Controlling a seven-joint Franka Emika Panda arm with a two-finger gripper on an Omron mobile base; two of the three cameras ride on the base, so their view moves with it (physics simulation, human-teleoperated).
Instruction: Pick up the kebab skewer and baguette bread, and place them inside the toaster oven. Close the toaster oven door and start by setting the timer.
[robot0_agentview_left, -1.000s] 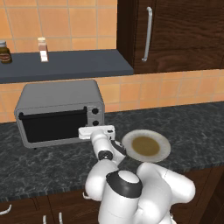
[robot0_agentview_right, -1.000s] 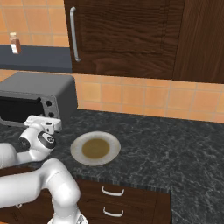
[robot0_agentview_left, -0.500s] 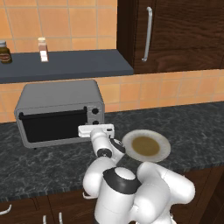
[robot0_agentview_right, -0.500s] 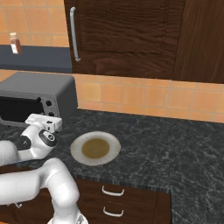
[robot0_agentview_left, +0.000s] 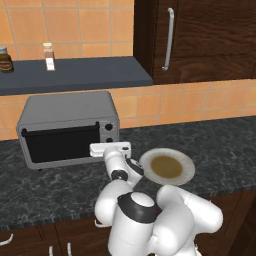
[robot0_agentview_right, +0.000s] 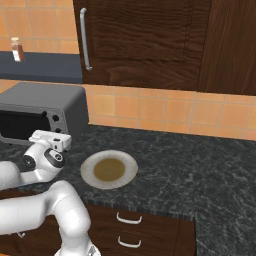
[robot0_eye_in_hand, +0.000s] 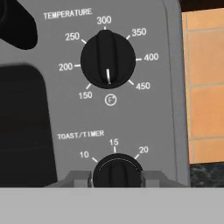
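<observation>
up close, the hand view has the gripper (robot0_eye_in_hand: 116, 179) at the toaster oven's (robot0_eye_in_hand: 131, 109) control panel, its two grey fingertips (robot0_eye_in_hand: 78, 178) set either side of the toast/timer knob (robot0_eye_in_hand: 117, 171), one on each flank and narrowly spread; whether they actually press the knob cannot be told, as the bottom of the view cuts them off. above it sits the temperature knob (robot0_eye_in_hand: 107, 59), its white mark pointing down toward the f symbol between 150 and 450. from the left base view, the toaster oven (robot0_agentview_left: 70, 127) stands on the dark counter (robot0_agentview_left: 220, 140) with the toaster oven door (robot0_agentview_left: 61, 145) closed, and the gripper (robot0_agentview_left: 111, 148) sits right at its front lower right. both base views add a round plate (robot0_agentview_right: 109, 169) with a brown centre beside the arm, well apart from the oven.
</observation>
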